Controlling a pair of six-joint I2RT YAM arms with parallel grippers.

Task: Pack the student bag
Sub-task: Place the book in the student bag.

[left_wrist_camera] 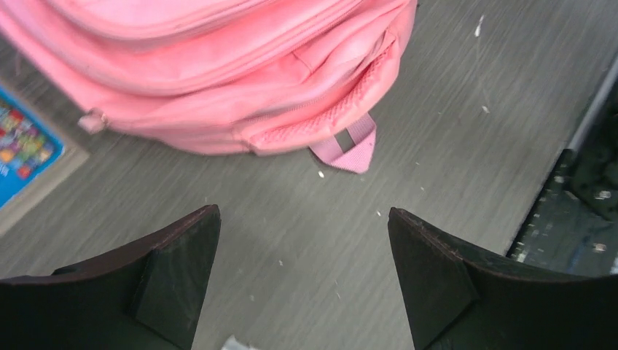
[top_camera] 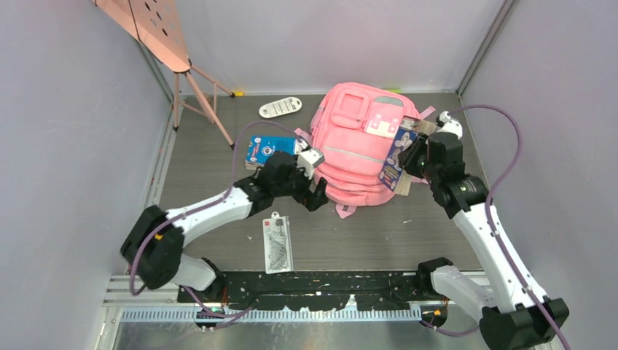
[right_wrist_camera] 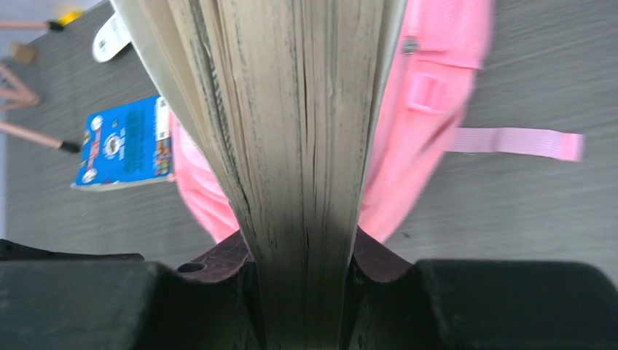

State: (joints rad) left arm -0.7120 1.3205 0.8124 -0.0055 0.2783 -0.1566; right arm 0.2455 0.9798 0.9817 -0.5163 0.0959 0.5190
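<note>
The pink student bag [top_camera: 357, 142] lies flat in the middle of the table, front pockets up. My right gripper [top_camera: 417, 162] is shut on a thick book with a blue and yellow cover [top_camera: 397, 157], held on edge over the bag's right side. In the right wrist view the book's page edges [right_wrist_camera: 291, 131] fill the middle, with the bag [right_wrist_camera: 430, 109] behind. My left gripper [top_camera: 315, 191] is open and empty just off the bag's near left corner. In the left wrist view its gap [left_wrist_camera: 302, 277] shows bare table, with the bag [left_wrist_camera: 218, 65] and its pink strap loop [left_wrist_camera: 346, 149] beyond.
A blue book [top_camera: 270, 149] lies left of the bag, partly under the left arm, and shows in the right wrist view [right_wrist_camera: 127, 142]. A white packaged item [top_camera: 278, 244] lies near the front. A white flat object [top_camera: 280, 107] lies at the back. A pink stand [top_camera: 175, 51] fills the back left corner.
</note>
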